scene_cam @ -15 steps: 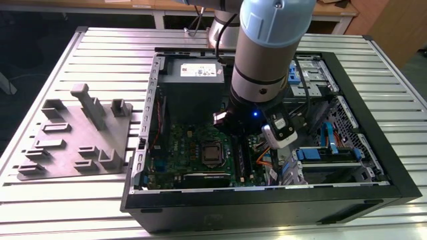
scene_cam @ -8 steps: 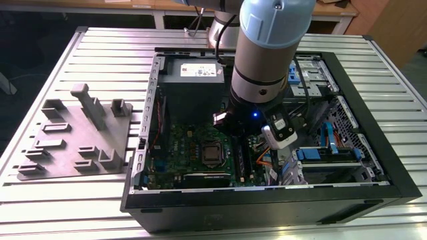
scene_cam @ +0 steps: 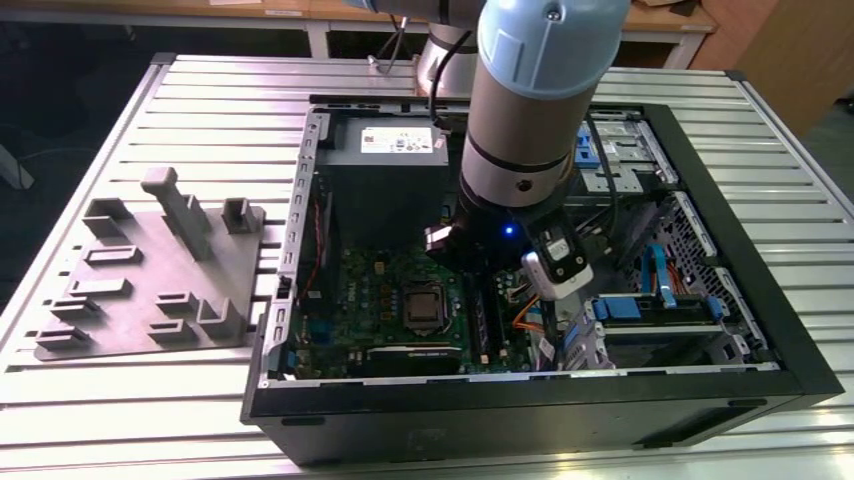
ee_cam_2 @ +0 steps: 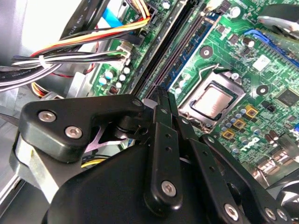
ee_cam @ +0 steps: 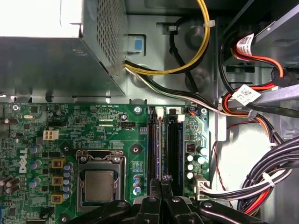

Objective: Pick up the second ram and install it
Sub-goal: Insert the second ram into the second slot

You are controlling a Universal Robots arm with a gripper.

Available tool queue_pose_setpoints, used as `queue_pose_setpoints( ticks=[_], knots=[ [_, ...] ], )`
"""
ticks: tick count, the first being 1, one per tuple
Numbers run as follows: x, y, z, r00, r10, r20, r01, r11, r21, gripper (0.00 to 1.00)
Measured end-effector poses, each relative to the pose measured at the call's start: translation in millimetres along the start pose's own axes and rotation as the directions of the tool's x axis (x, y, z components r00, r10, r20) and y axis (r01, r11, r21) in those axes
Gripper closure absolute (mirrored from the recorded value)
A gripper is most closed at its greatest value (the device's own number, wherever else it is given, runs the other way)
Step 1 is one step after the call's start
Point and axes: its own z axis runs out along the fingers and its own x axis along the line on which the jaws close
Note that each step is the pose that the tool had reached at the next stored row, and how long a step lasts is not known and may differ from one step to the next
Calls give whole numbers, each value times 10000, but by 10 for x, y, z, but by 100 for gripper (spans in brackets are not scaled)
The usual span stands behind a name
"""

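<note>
Slatted metal tabletop point(scene_cam: 120, 110) bearing an open computer case point(scene_cam: 534, 410), into which the arm point(scene_cam: 534, 100) reaches from above. Jaws: clenched, their tips drawn to a narrow point in both wrist views and poised directly over the long black memory slots point(ee_cam: 174, 144) near the edge of the green motherboard point(ee_cam: 112, 123). Whether the tips touch a slot, and whether a stick is pinched between them, cannot be told. Second ram: judged to lie at the slots under the jaws, either gripped edge-on or already seated; which of the two cannot be told. Just beside the slots sits the processor socket point(ee_cam: 99, 184); on their other side runs a bundle of cables point(ee_cam: 261, 179). Beyond the board stands the grey power-supply box point(ee_cam: 46, 56). Outside the case, on the exterior view's left, a grey holding fixture point(scene_cam: 147, 270) rests on the tabletop, well apart from the arm, and no stick can be made out in its holders. Progress, as a judgement: the pick-up appears complete, since the jaws are at the board and not at the fixture. Insertion is in hand or close to finished. Full seating in the slot and closure of its end latches are unconfirmed.
</note>
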Motion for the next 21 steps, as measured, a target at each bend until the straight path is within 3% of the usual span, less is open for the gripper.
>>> queue_pose_setpoints(
  ticks=[21],
  knots=[
    [-3, -2, 15, 10000, 0, 0, 0, 10000, -1, 92]
  ],
)
